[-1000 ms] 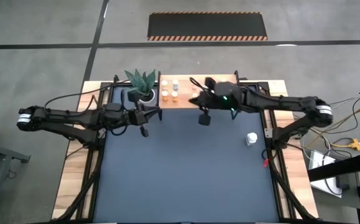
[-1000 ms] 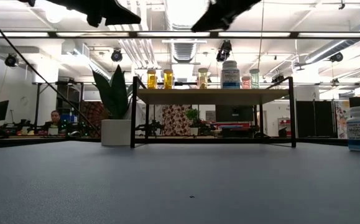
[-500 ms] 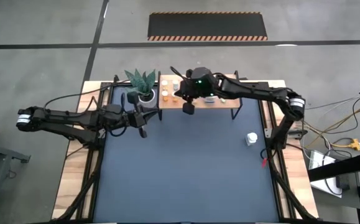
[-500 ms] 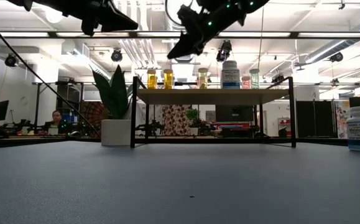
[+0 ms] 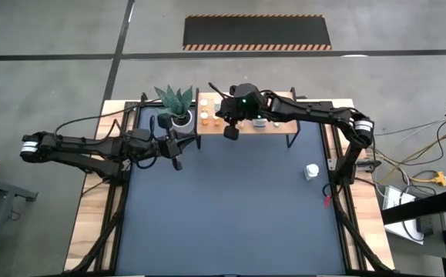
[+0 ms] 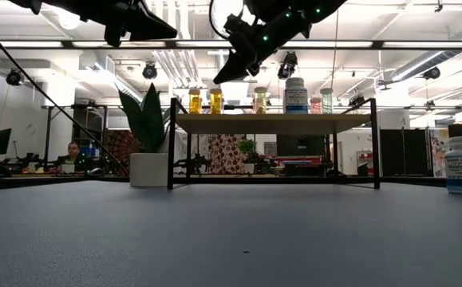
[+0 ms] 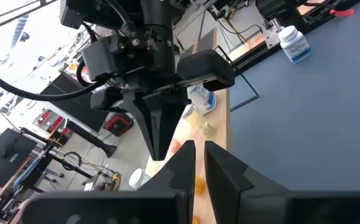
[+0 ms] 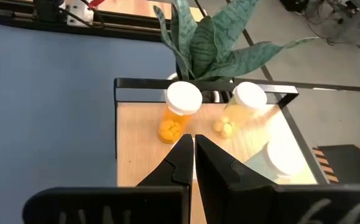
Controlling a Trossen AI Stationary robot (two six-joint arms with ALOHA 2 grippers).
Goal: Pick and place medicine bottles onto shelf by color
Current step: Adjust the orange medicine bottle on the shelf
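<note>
Orange bottles (image 8: 176, 118) sit on the light-wood shelf (image 5: 276, 125) at the table's 12 o'clock edge, right by the plant pot (image 5: 179, 120). One white bottle (image 5: 311, 171) is off on the blue tabletop (image 5: 230, 208) toward 3 o'clock, well apart from the shelf. Your right gripper (image 5: 229, 132) hangs over the shelf's front edge near the orange ones — fingers pinched together, holding nothing. Your left gripper (image 5: 178, 161) waits around 10 o'clock, fingers together too.
</note>
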